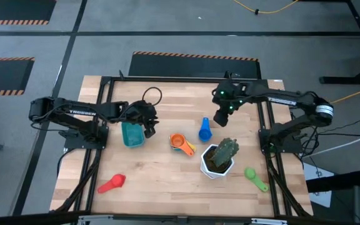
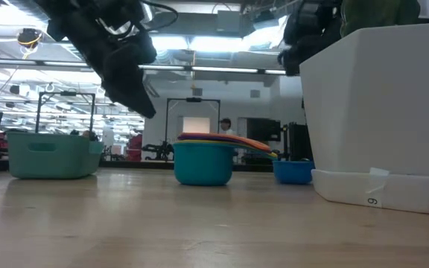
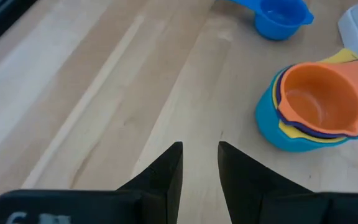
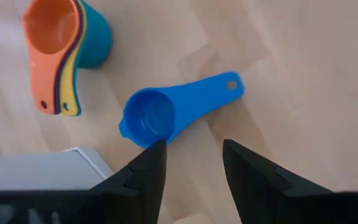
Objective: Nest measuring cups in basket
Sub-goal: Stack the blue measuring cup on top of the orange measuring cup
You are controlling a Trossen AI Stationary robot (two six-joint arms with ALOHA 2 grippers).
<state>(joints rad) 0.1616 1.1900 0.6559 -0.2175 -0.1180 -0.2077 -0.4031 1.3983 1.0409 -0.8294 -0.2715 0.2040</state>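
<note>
The basket [image 1: 132,134] sits on the worktop [image 1: 167,181] left of the middle, and everything else is placed from it here. The left tool [image 1: 149,128] hangs just off the basket's right edge, above the wood; its fingers [image 3: 166,177] stand a narrow gap apart with nothing between them, bare planks showing through the slot. In the low view this tool [image 2: 129,82] hovers in the air above and to the right of the basket [image 2: 51,154].

To the basket's right lies the stack [image 1: 181,144]: an orange cup on top, then purple and yellow, all inside a teal-blue cup. It also shows ahead of the left tool's fingers [image 3: 312,106].

Farther right from the basket, and slightly toward the back, lies the blue cup [image 1: 204,130] on its own, upright, handle pointing to the rear. The right tool [image 1: 222,116] hovers just beyond it, fingers [image 4: 145,171] moderately apart and empty, the blue cup [image 4: 166,115] lying just ahead of them.

Right of the stack stands the pot [image 1: 216,161] with a plant. The green cup [image 1: 254,176] lies past the pot, far from the basket. The red cup [image 1: 112,183] lies in front of the basket, toward the near edge.
</note>
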